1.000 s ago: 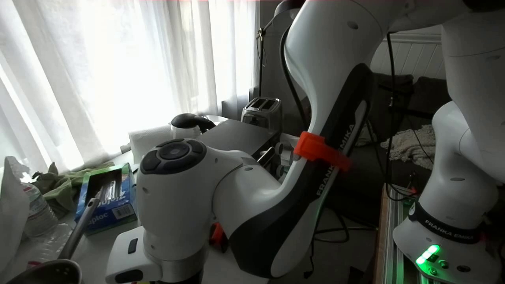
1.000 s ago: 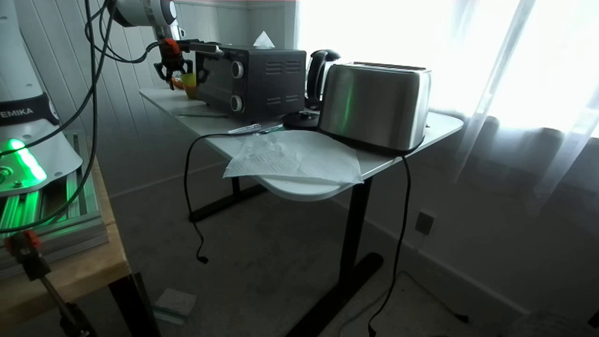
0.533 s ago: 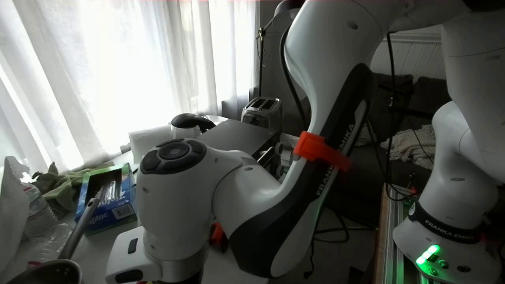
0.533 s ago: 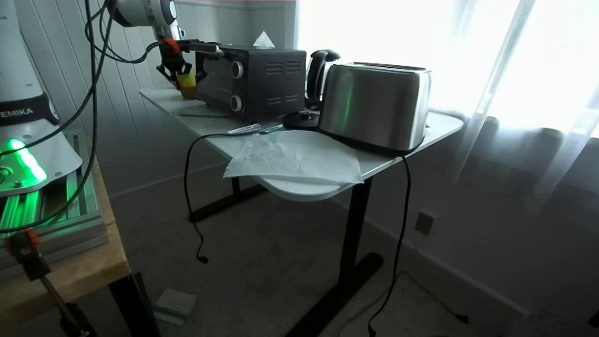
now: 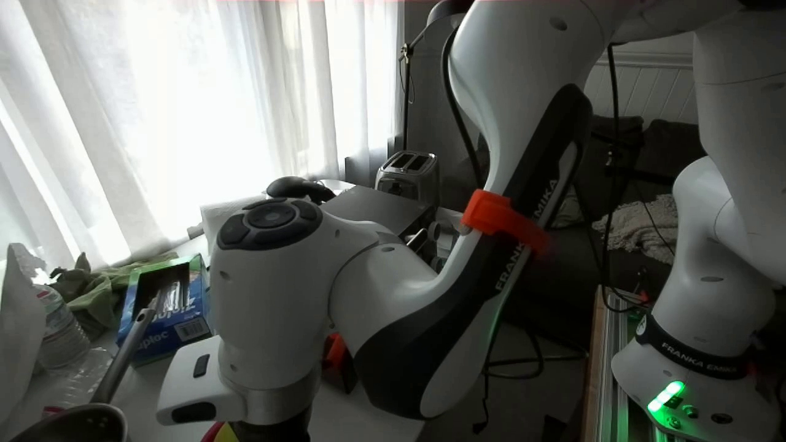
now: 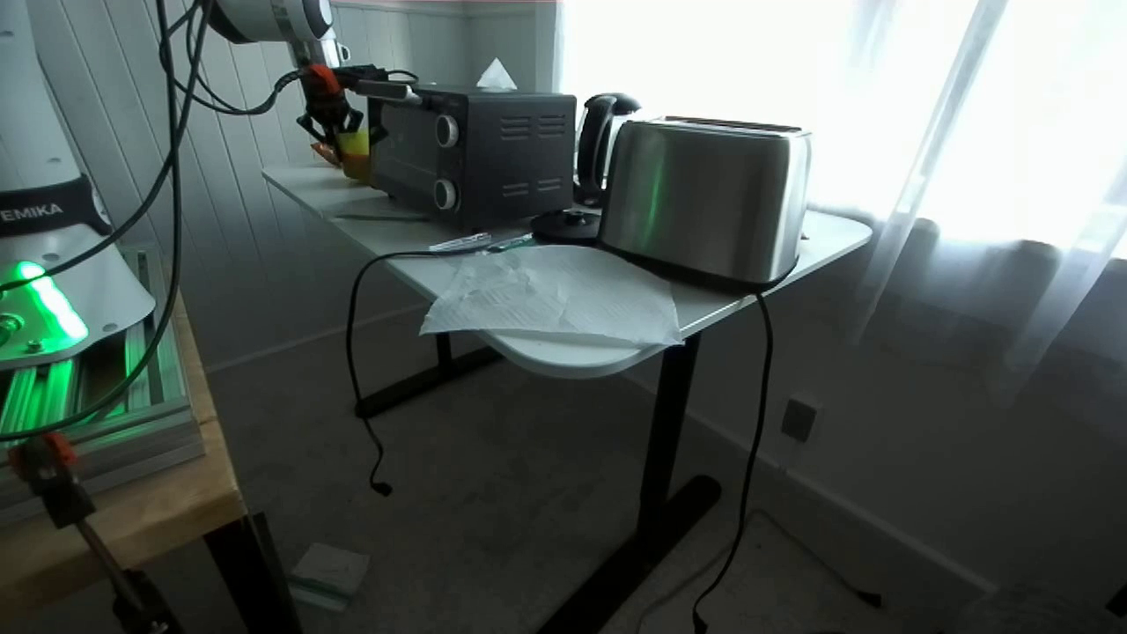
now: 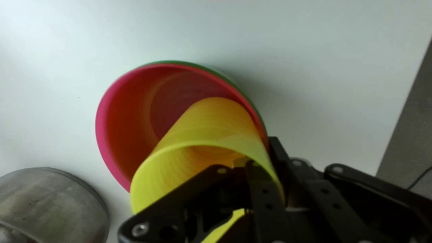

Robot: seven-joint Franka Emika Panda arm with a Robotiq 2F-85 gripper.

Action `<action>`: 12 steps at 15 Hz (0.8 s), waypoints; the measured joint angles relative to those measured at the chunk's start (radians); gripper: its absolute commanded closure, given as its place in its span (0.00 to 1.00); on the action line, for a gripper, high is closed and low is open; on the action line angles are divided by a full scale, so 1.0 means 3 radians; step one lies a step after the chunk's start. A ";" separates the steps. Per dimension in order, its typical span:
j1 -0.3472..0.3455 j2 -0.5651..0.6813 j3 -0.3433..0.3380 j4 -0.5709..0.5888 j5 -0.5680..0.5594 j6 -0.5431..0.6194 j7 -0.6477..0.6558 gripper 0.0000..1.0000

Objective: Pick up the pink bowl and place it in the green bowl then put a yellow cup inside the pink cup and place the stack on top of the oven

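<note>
In the wrist view the pink bowl (image 7: 113, 131) sits nested in the green bowl (image 7: 175, 62), of which only a thin rim shows. The yellow cup (image 7: 216, 116) leans in the pink bowl against its side. My gripper (image 7: 258, 150) is shut on the cup's wall, one finger inside the cup and the other outside. Pink and green rims run down to the outer finger, apparently pinched too. An exterior view shows the yellow cup (image 6: 355, 143) under my wrist beside the oven (image 6: 511, 150). Whether the bowls touch the table cannot be told. The pink cup is hidden or out of view.
Around the oven stand a steel toaster (image 6: 704, 202) and a kettle (image 6: 599, 141). A Ziploc box (image 5: 169, 313), a water bottle (image 5: 61, 328) and a long-handled pan (image 5: 80, 423) stand near the arm. A metal vessel (image 7: 50, 206) lies close to the bowls. The table edge (image 7: 401, 118) runs at right.
My fingers have closed together on the cup's wall, and the arm has risen slightly. The yellow cup sits a little higher, and more pink and yellow shows under the wrist.
</note>
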 measured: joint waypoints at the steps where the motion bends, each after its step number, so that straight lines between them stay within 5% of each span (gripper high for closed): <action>1: -0.0010 -0.0054 0.0000 -0.0008 0.0004 0.0001 0.0002 0.98; 12: -0.0191 -0.1236 -0.0068 -0.0343 0.0106 -0.0164 0.0233 0.98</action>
